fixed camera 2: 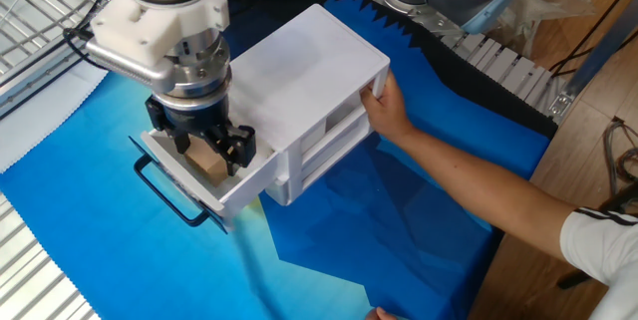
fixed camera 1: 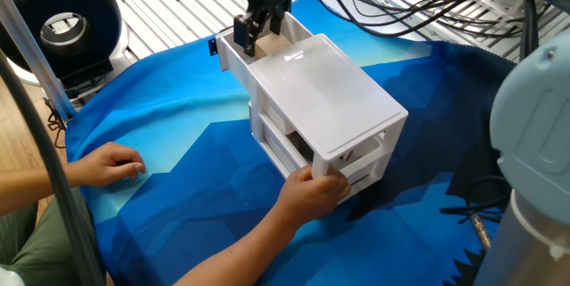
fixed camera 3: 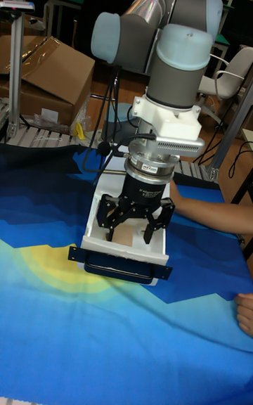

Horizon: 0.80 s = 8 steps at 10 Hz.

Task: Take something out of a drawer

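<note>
In the pulled-out top drawer (fixed camera 2: 244, 175) of the white cabinet (fixed camera 2: 309, 71), the gripper (fixed camera 2: 199, 145) is lowered over the tan cube (fixed camera 2: 206, 160), its fingers spread wide on either side of it; whether the pads touch the cube cannot be told from any view; the cube sits on the drawer floor, near the front wall behind the black handle (fixed camera 3: 119, 264). Judged step: the grasp itself, with the lift not yet begun. The next move calls for the fingers to close squarely on two opposite faces of the cube, then a straight rise clear of the drawer walls; the margin between fingers and walls looks small, so a sideways drift could catch the rim.

A person's hand (fixed camera 1: 313, 188) grips the rear of the cabinet, apparently steadying it; the other hand (fixed camera 1: 105, 163) lies flat on the blue cloth (fixed camera 1: 178, 143), well apart from the drawer.

Surface: the cloth, blue with a yellow patch, covers the counter and lies in soft folds; slatted metal shows at its edges.

Room: black cables (fixed camera 1: 419, 10) trail behind the cabinet in one fixed view; a round black device (fixed camera 1: 61, 19) stands at the far corner; in the tall fixed view a cardboard box (fixed camera 3: 53, 81) and a chair (fixed camera 3: 225, 81) stand beyond the arm.
</note>
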Motion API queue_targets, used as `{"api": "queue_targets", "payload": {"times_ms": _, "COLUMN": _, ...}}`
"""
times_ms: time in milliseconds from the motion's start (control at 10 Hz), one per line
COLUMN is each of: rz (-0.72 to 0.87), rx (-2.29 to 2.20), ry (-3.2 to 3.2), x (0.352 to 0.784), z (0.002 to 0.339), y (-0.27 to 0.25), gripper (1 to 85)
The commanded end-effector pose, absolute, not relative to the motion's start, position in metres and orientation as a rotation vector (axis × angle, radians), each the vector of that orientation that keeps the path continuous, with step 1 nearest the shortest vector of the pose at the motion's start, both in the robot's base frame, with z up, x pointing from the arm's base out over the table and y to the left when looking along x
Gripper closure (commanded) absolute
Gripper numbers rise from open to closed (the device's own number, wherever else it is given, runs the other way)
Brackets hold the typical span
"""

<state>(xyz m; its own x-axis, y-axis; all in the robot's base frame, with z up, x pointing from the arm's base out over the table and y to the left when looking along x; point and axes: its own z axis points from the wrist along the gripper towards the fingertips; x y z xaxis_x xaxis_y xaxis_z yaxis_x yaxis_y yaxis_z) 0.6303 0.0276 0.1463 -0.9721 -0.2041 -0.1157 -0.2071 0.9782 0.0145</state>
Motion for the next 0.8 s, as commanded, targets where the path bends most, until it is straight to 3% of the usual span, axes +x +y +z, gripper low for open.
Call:
{"api": "queue_targets", "payload": {"times_ms": 0, "rz": 0.059, "rx": -0.321, "ry": 2.997, "x": 0.634, "z": 0.137, "y": 0.018, "gripper": 12.0}}
{"api": "queue_targets", "payload": {"times_ms": 100, "rz": 0.050, "rx": -0.322, "ry": 2.998, "x": 0.632, "z": 0.136, "y": 0.014, "gripper": 13.0}}
{"api": "queue_targets", "payload": {"times_ms": 200, "rz": 0.036, "rx": -0.287, "ry": 3.012, "x": 0.631, "z": 0.137, "y": 0.013, "gripper": 19.7}}
{"api": "queue_targets", "payload": {"times_ms": 400, "rz": -0.016, "rx": -0.211, "ry": 3.040, "x": 0.629, "z": 0.141, "y": 0.011, "gripper": 48.7}}
{"api": "queue_targets", "payload": {"times_ms": 500, "rz": -0.025, "rx": -0.184, "ry": 3.054, "x": 0.626, "z": 0.145, "y": 0.014, "gripper": 52.3}}
{"api": "queue_targets", "payload": {"times_ms": 600, "rz": -0.032, "rx": -0.203, "ry": 3.058, "x": 0.627, "z": 0.149, "y": 0.017, "gripper": 49.7}}
{"api": "queue_targets", "payload": {"times_ms": 700, "rz": 0.002, "rx": -0.231, "ry": 3.039, "x": 0.630, "z": 0.151, "y": 0.023, "gripper": 34.7}}
